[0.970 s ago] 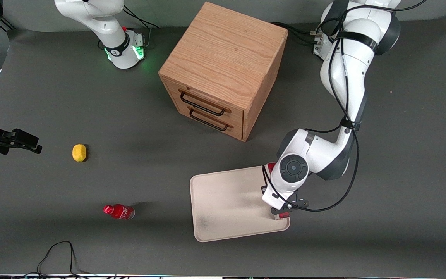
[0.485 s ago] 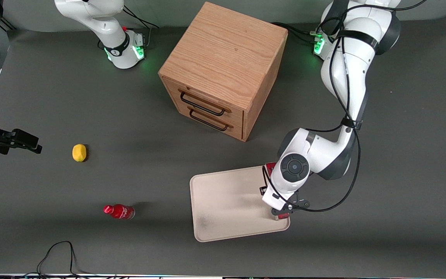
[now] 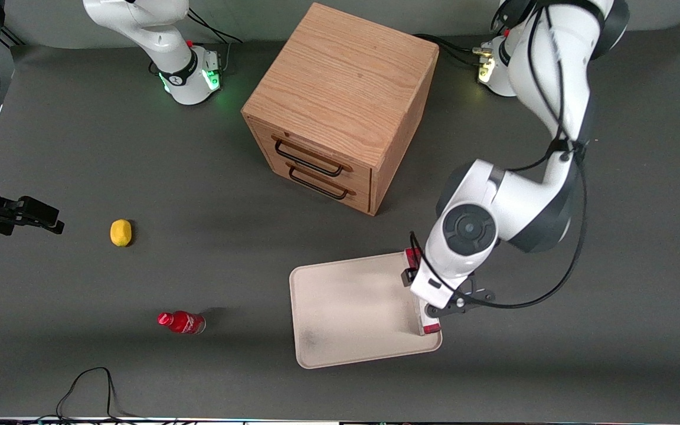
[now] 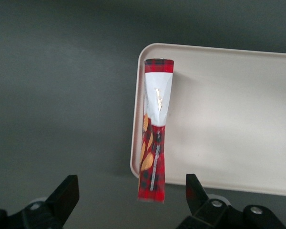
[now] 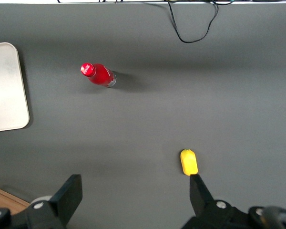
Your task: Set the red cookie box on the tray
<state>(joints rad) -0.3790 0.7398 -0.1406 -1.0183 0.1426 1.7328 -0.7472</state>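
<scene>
— Where is the red cookie box point(image 4: 154, 143)?
— Lying along the short rim of the tray point(image 4: 229, 124), at the edge toward the working arm's end.
— And the gripper point(image 4: 128, 202)?
— Above the box, fingers point(image 4: 66, 193) spread wide, touching nothing

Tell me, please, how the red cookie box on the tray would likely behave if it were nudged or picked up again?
The red cookie box looks like thin cardboard, so probably light and fairly stiff, though crushable. It lies along the tray rim, one end seemingly overhanging, so a nudge might slide it off. Flat-sided, it should not roll. The gripper hangs open above it.
</scene>
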